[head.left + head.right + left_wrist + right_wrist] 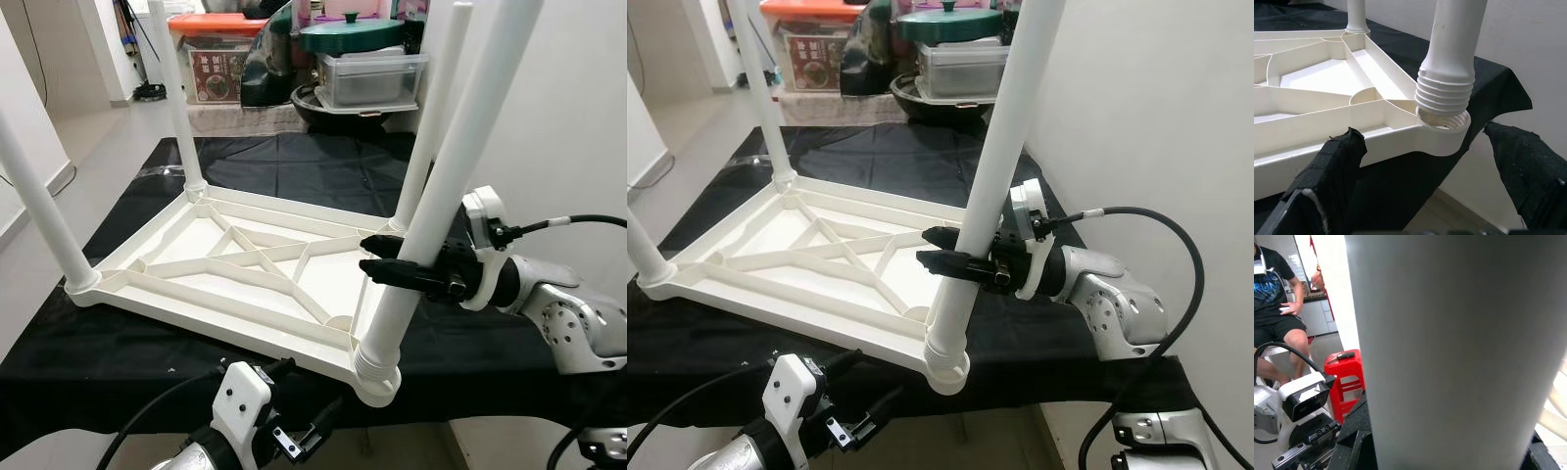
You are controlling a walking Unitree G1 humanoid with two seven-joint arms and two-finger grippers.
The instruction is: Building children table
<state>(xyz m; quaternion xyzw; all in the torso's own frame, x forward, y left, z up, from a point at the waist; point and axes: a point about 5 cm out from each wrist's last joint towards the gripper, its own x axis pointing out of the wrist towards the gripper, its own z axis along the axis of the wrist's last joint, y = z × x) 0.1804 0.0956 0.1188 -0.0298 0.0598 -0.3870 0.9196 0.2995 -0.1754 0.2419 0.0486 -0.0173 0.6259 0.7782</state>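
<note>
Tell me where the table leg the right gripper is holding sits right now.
The table leg stands at the tabletop's near right corner, its threaded end tilted at the mouth of the corner socket, with the right gripper clamped around it partway up.

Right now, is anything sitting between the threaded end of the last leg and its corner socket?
Nothing visible. The right tool holds the leg, whose threaded end sits tilted at the socket mouth, not fully screwed in. The left tool hangs open below.

A white wall (1136, 108) flanks pale floor tiles (88, 122); a red stool (1347, 377) stands nearby.
</note>
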